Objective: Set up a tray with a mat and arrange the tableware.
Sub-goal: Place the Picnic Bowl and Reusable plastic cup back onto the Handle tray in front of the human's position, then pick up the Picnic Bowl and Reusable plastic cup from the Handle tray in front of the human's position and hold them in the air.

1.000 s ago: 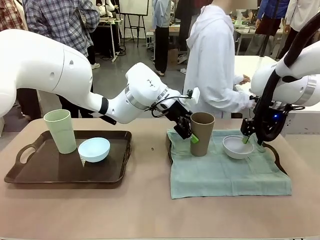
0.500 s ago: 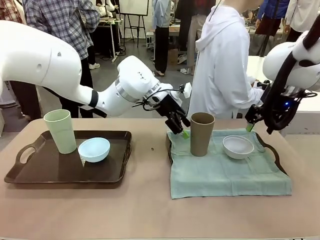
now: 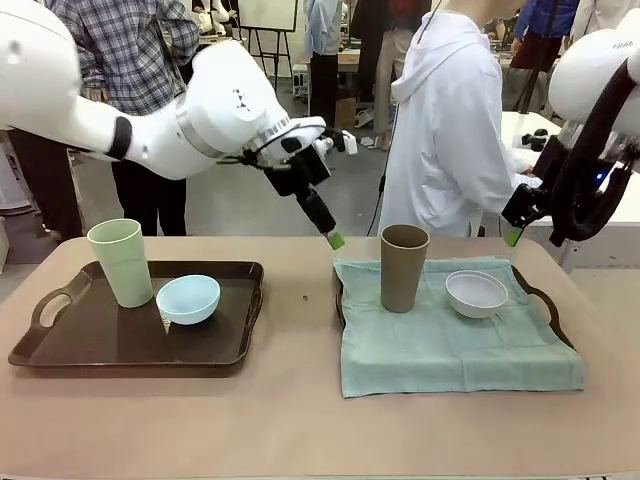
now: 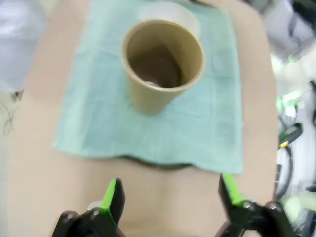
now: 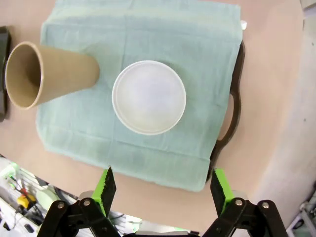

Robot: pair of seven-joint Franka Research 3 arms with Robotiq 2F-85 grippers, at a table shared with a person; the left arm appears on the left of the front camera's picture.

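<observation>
Left claw (image 4: 170, 190): wide open, empty, raised over the surface (image 3: 300, 420), just left of the brown cup (image 3: 404, 266) (upright on the mat (image 3: 450, 350)).
Right claw (image 5: 160, 190): wide open, empty, raised clear of the white bowl (image 3: 476, 292) on the mat.
Green cup (image 3: 120, 262), blue bowl (image 3: 188, 298): on the bare tray (image 3: 60, 345).

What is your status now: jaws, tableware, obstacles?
Left jaws, right jaws: open, empty, raised. Brown cup, white bowl on mat; pale green cup, light blue bowl on bare tray. Person close behind mat.
</observation>
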